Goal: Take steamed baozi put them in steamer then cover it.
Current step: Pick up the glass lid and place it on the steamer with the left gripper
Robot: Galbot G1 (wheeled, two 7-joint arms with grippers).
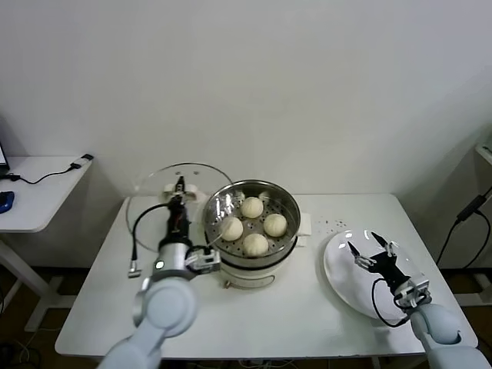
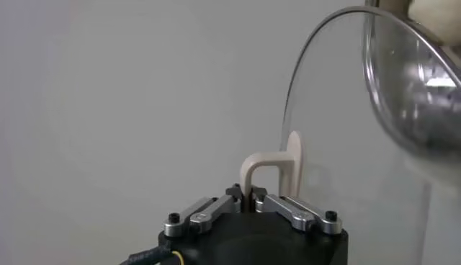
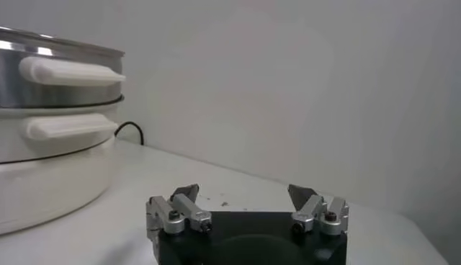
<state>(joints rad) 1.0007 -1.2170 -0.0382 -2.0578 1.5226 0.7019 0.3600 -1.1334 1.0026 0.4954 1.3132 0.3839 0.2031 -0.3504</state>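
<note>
glass cover (image 1: pixel 165 187) hung tilted left of our steamer (image 1: pixel 265 250), its handle (image 2: pixel 270 169) clenched by our left gripper (image 1: pixel 181 187); four baozi (image 1: pixel 253 224) lay inside; our right gripper (image 1: pixel 370 250) gaped over the white plate (image 1: pixel 338 273).

Around my workspace: table, plate, side desk, cables

I see a white table (image 1: pixel 307 307) set against a pale wall (image 1: pixel 307 77), and on its right part a flat white plate (image 1: pixel 338 269) with nothing I can make out lying on it. A scatter of small dark specks (image 1: pixel 332 225) marks the tabletop just behind that plate. Off to the left stands a separate white side desk (image 1: pixel 38 192), carrying a black cable (image 1: pixel 46 175) that ends in a small plug near its far corner, and a blue object (image 1: pixel 6 201) at the frame's edge. Another dark cable (image 1: pixel 465 219) hangs at the far right.
</note>
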